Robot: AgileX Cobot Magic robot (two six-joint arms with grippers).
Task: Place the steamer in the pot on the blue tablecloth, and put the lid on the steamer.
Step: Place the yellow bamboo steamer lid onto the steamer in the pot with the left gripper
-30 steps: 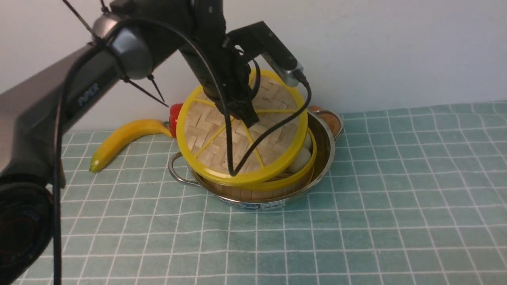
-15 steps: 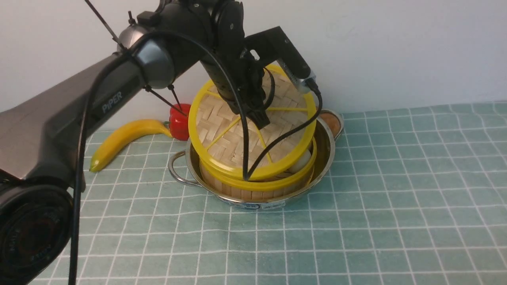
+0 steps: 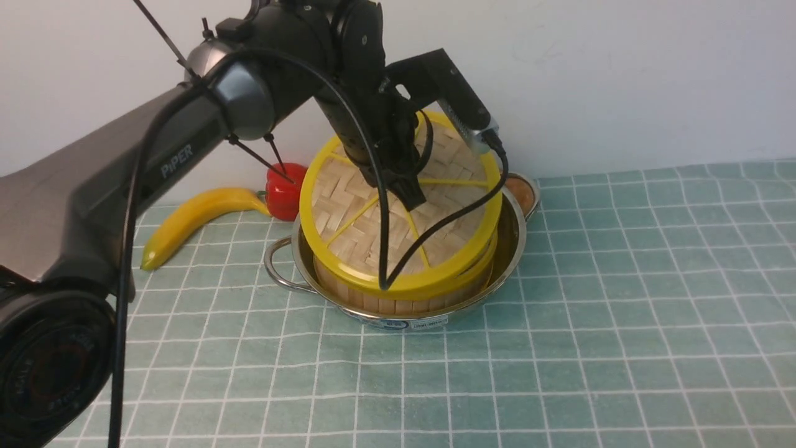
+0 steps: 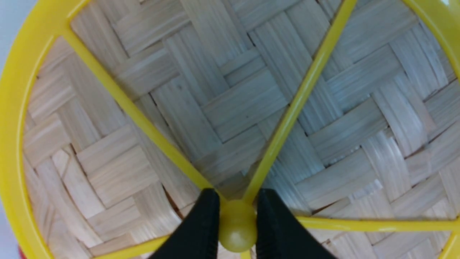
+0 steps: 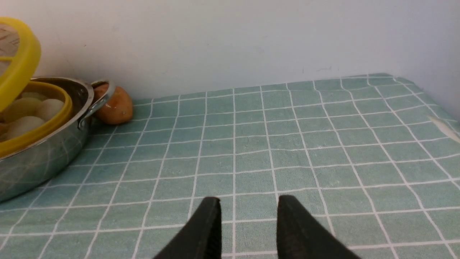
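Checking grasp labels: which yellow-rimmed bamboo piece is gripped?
The flat woven lid, pinched at its centre by the left gripper; the slatted steamer sits in the pot.

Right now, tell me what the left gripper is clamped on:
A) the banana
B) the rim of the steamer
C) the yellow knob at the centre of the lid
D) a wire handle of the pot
C: in the left wrist view the left gripper has its two black fingers pressed against either side of the yellow knob, where the spokes of the lid meet.
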